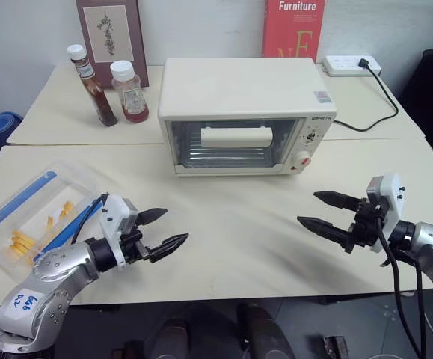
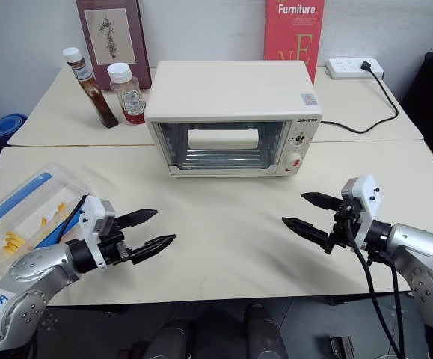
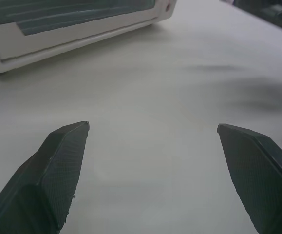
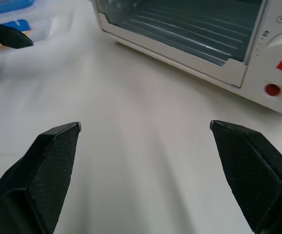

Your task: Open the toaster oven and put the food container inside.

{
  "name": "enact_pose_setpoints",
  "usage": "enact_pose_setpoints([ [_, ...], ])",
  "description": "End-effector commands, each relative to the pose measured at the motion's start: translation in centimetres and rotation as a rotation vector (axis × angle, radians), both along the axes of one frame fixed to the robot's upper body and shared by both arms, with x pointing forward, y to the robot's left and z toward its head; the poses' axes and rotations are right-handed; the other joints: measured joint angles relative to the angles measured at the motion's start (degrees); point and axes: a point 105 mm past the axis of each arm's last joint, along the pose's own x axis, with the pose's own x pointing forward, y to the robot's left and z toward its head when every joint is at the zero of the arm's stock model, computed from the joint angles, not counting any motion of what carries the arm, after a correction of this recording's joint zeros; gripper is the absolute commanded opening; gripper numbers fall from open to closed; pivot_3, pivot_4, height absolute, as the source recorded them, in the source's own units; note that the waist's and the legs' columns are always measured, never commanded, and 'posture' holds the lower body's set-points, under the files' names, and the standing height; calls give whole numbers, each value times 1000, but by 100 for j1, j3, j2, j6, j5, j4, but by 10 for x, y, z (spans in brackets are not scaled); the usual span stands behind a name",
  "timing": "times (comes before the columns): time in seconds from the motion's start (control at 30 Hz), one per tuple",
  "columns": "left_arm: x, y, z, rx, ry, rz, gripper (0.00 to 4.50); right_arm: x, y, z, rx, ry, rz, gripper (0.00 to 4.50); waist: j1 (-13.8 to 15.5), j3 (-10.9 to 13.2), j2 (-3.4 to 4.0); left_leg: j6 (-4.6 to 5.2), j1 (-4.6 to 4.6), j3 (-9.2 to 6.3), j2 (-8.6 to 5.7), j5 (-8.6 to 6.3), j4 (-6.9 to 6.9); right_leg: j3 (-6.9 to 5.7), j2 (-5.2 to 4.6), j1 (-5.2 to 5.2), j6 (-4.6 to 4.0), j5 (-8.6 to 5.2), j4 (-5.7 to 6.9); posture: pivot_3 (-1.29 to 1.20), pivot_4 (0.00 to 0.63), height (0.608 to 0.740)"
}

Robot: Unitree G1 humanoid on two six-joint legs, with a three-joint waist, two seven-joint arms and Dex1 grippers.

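oven stood mid-table, door shut | two bottles left of it | container near front-left table edge | power strip behind-right of oven

Red book cropped at top

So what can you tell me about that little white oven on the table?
The toaster oven is a boxy cream-white countertop unit standing upright on the table, toward its back. Its glass door is shut, with a cream bar handle across it and a wire rack visible behind. Dials and a white knob with a red mark sit at its right. Nothing touches it but the table.
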Motion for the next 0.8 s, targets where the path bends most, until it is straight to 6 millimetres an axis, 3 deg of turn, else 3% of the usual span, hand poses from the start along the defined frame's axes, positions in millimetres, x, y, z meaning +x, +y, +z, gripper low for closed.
enact_pose_setpoints([
  [0.03, -2, -3, 24, -57, -57, -21, 4500, -2, 19, 9, -4, -44, 74, 4455, -3, 0, 0, 0, 0, 0, 0, 0, 0, 0, 0, 0, 0, 0, 0, 0, 150, 740],
  [0.2, -4, -6, 53, -121, -102, -78, 4500, 13, 35, 28, 119, -66, 111, 4455, -5, 0, 0, 0, 2, 1, 0, 0, 3, -1, 0, 0, 0, 0, 4, 0, 150, 740],
  [0.33, -5, -7, 81, -99, -168, -170, 4500, 37, 50, 46, 193, -95, 136, 4455, -4, 1, -1, 0, -1, -2, -2, 0, 1, -2, -1, -3, 0, 0, 3, 0, 150, 740],
  [0.47, 7, -8, 99, -87, -207, -176, 4500, 58, 56, 54, 227, -87, 148, 4455, -4, 3, 1, 0, -2, -2, -2, 0, 0, -2, 0, -6, 0, 0, 3, 0, 150, 740],
  [0.67, 13, -12, 110, -89, -237, -193, 4500, 70, 60, 64, 194, -108, 196, 4455, -3, 3, 2, -2, -15, -1, -2, -2, -2, -3, -2, -16, 3, 0, -4, 0, 150, 740],
  [0.8, 15, -14, 114, -90, -257, -183, 4500, 65, 67, 76, 199, -129, 260, 4455, -17, 5, 5, -3, -23, 3, 0, -3, -3, -2, -3, -29, 5, 1, -2, 0, 150, 740],
])
